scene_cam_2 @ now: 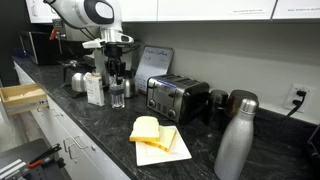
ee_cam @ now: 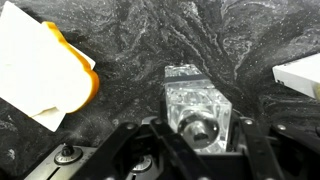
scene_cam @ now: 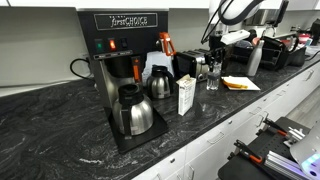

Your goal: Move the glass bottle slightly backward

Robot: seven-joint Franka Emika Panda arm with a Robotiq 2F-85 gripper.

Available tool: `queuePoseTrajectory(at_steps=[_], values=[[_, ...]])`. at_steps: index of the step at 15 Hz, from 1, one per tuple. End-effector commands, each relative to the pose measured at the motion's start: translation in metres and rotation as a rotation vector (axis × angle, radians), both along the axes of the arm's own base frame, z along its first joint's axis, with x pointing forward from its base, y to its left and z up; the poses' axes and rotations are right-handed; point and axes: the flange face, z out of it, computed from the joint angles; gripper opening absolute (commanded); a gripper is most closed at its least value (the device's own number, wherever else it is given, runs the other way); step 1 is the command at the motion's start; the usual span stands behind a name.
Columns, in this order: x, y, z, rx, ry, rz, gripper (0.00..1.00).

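The glass bottle [ee_cam: 196, 103] is small and clear. In the wrist view, from above, it shows squarish shoulders and a round, narrow mouth, with the dark marbled counter [ee_cam: 150, 35] visible through its walls. It stands upright on the counter in both exterior views [scene_cam: 213, 79] [scene_cam_2: 118, 96], shorter than the white carton [scene_cam_2: 95, 88] just beside it, with the toaster [scene_cam_2: 172, 97] on its other side. The jaws hang over it with one on each side of its top. I cannot tell whether they press the glass or stand just off it.
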Motion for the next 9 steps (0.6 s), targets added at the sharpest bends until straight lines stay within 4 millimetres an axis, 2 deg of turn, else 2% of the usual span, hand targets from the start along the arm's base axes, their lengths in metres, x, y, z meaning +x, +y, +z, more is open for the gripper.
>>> queuePoseTrajectory(at_steps=[1, 6, 9], values=[[0.005, -0.009, -0.001, 0.004, 0.0, -0.1, 0.27], [0.016, -0.031, -0.009, 0.056, 0.006, -0.404, 0.27], [0.027, -0.032, -0.008, 0.089, -0.002, -0.508, 0.27]])
